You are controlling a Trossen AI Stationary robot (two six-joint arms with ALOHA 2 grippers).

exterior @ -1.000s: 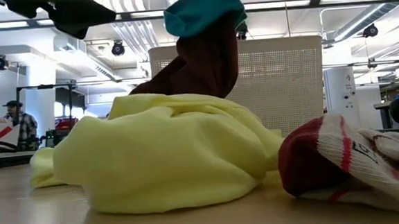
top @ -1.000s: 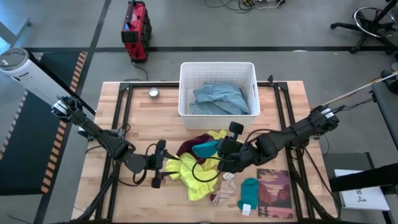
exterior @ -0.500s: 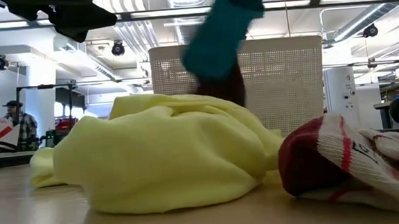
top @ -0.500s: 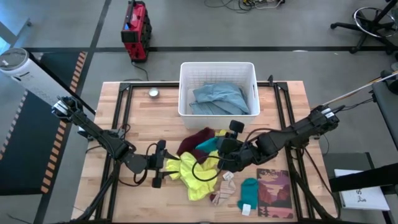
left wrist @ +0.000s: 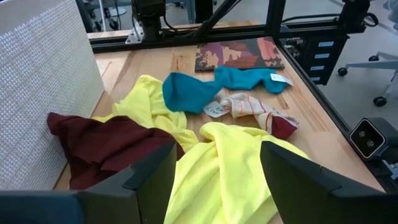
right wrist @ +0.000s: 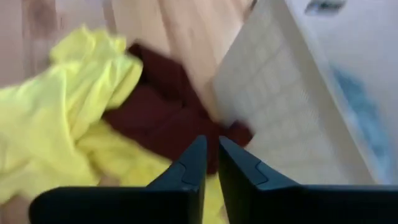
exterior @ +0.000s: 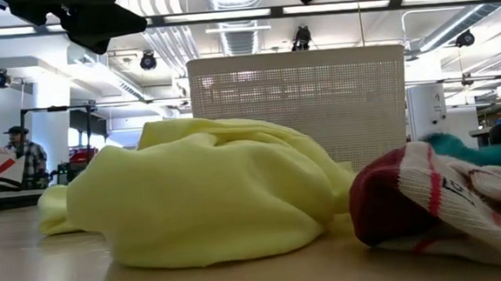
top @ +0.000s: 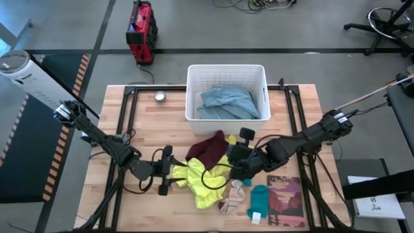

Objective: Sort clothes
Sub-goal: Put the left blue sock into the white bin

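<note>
A neon yellow garment lies in a heap at the table's middle, with a maroon piece on the table beside it, against the basket. A teal piece lies to the right of the yellow garment; my right arm hides it in the high view. My left gripper hangs open just left of and above the yellow heap. My right gripper is above the heap's right side, fingers together and empty. A teal sock and a striped sock lie nearer the front edge.
A white basket at the far middle holds a grey-blue garment. A reddish-brown printed mat lies at the front right. A small metal disc sits left of the basket. A person stands far off.
My right gripper had the teal piece lifted, with the maroon piece hanging along it. It stayed over the heap's right side. The teal piece has left the fingers and fallen to the right of the heap; the maroon piece has dropped flat by the basket.
</note>
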